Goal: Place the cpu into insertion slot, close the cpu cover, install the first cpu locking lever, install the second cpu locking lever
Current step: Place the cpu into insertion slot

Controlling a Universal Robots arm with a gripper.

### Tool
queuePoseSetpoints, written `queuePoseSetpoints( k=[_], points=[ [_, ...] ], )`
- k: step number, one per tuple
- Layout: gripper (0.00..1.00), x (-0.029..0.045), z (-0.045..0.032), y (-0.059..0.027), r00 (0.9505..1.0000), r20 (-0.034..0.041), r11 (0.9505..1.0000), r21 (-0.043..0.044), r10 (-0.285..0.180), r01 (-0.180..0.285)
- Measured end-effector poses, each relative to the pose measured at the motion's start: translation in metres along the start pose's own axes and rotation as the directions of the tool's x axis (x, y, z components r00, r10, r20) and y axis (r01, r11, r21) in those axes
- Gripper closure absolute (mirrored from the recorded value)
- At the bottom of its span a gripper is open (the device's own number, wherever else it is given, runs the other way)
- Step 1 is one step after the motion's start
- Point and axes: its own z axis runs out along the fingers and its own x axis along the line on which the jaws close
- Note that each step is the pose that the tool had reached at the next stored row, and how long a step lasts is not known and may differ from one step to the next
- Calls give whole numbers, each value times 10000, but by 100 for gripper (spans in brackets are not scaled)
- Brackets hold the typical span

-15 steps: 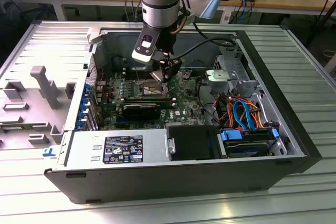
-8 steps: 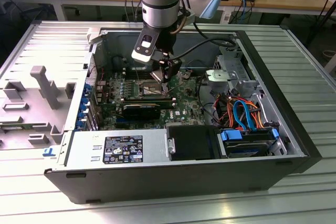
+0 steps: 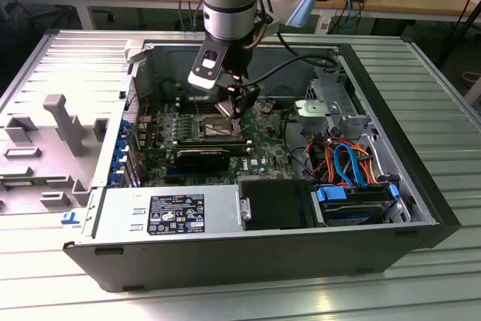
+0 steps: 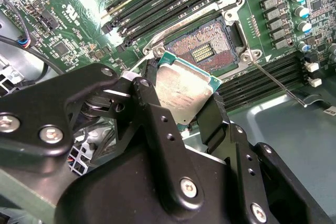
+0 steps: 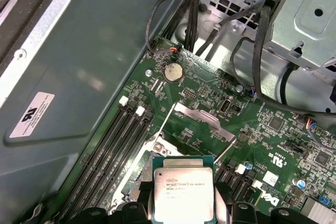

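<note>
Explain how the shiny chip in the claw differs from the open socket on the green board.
The cpu has a silvery top; the insertion slot is dark, with fine contacts inside a silver frame. The cpu is pinched in the claw, off the board; the insertion slot sits fixed on it, empty. Both are square.

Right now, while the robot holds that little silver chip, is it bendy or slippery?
Probably stiff: the cpu looks flat and unbent while pinched in the end effector. Maybe a bit slippery, since its metal top looks smooth.
</note>
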Motion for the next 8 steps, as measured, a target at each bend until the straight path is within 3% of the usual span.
queuePoseSetpoints(
  k=[8],
  points=[
    [45, 0, 3, 0, 10000, 7, 10000, -2, 99, -99]
  ],
)
